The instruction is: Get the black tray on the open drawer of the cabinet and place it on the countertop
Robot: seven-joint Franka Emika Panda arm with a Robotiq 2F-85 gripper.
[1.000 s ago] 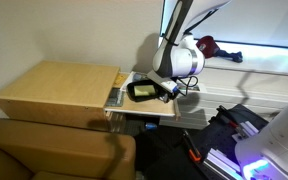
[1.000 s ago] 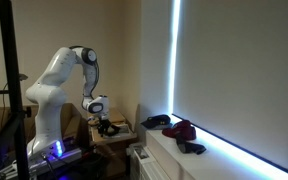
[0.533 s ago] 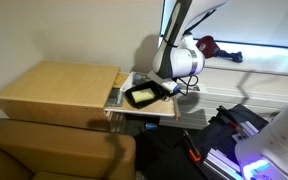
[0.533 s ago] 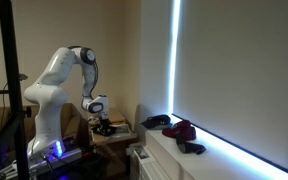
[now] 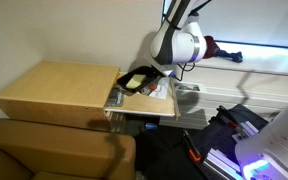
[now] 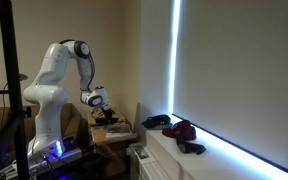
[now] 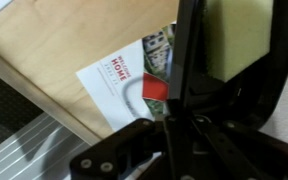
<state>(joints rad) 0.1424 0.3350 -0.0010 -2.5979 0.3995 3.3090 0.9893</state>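
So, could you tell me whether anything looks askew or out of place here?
The black tray hangs tilted in the gripper above the open drawer, rather than level. Nothing looks spilled or damaged.

This looks like a living-room corner set up for robot work. A brown cushioned sofa (image 5: 54,150) stands against a low light-wood cabinet (image 5: 56,88). A drawn blind (image 6: 234,70) covers a wide window above a ledge (image 6: 224,160) holding caps (image 6: 179,128). A white robot arm (image 6: 56,75) stands nearby.
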